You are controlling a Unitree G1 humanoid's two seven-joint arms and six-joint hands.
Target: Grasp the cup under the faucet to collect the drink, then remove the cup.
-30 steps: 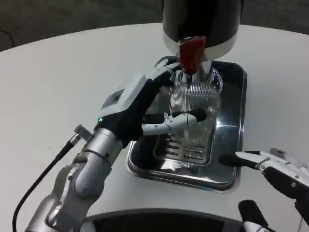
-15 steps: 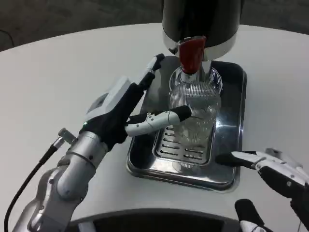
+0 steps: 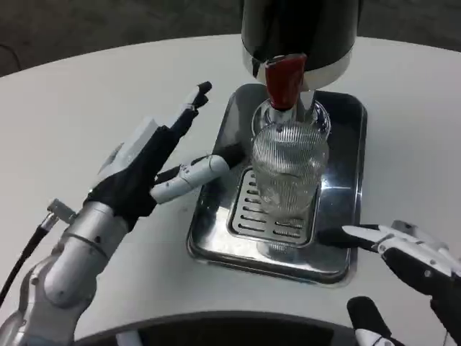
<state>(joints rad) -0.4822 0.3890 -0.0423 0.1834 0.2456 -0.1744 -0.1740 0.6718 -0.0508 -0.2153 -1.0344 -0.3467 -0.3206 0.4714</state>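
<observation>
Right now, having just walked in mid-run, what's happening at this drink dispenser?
A ribbed glass cup stands on the metal tray under the red faucet. The left hand has let go and pulled back beside the tray, fingers spread. The right hand waits open at the tray's near right corner. Neither hand holds the cup.

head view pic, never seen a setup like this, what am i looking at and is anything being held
This is seen from a camera on a humanoid robot's head, looking down at a white table. The silver arms are the robot's own. Its left hand is open beside a ribbed glass cup, not touching it. The right hand waits open at the lower right. The cup stands on a slotted grate in a metal drip tray, under the red faucet of a dark drink dispenser. Nothing is held.
</observation>
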